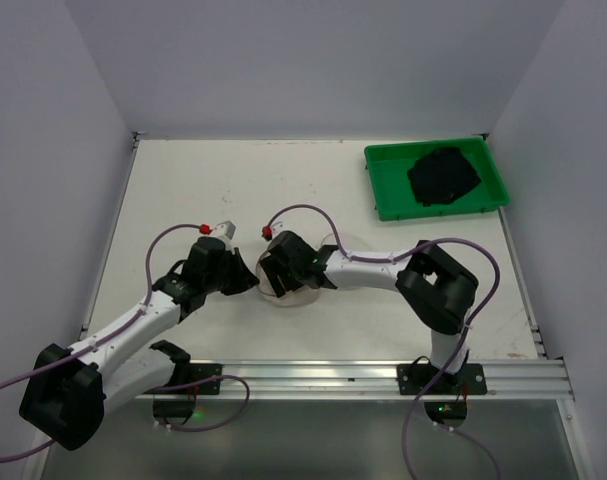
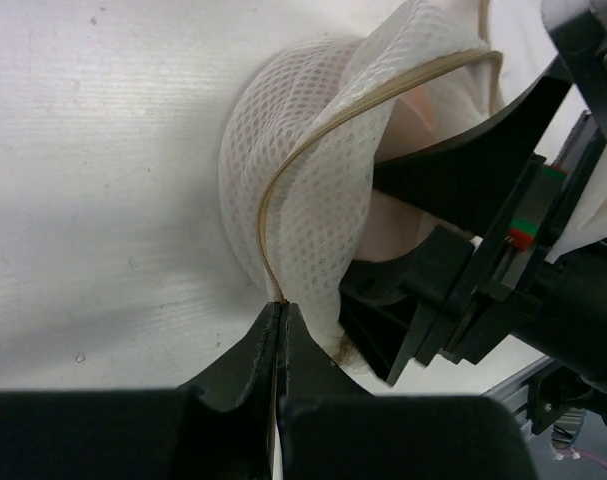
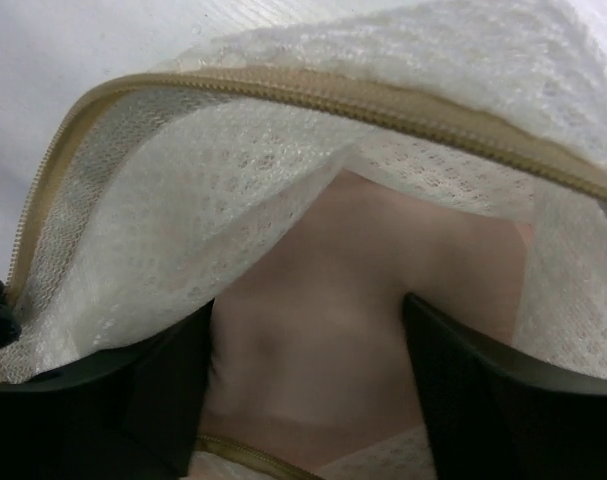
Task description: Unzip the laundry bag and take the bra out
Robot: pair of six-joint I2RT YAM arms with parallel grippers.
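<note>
Close view of a cream mesh laundry bag (image 2: 303, 170) lying on a white counter (image 2: 103, 150), its zipper (image 3: 403, 105) already run open around the rim. At the bag's edge, the left gripper (image 2: 280, 312) clamped flat on the beige tape right at its fingertips, holding the mouth up and apart. Opposite it, the right gripper (image 3: 308, 310) reaching inside that mouth, spread wide and not closed on anything. Between its two dark fingers (image 3: 483, 400) and just beyond them, pale pink fabric, taken to be the bra (image 3: 383, 250), inside the bag beneath the arch of mesh. Judged stage: unzipping done, grasp of the bra next. Risks from here: closing too shallow and catching only a loose fold, with the bra sliding free on the way out; closing on the mesh lining along with the bra, lifting and dragging the whole bag; a strap or hook snagging on the zipper teeth above the right gripper during withdrawal; thin tape slipping out of the left gripper's pinch, dropping the mouth shut over the fingers
</note>
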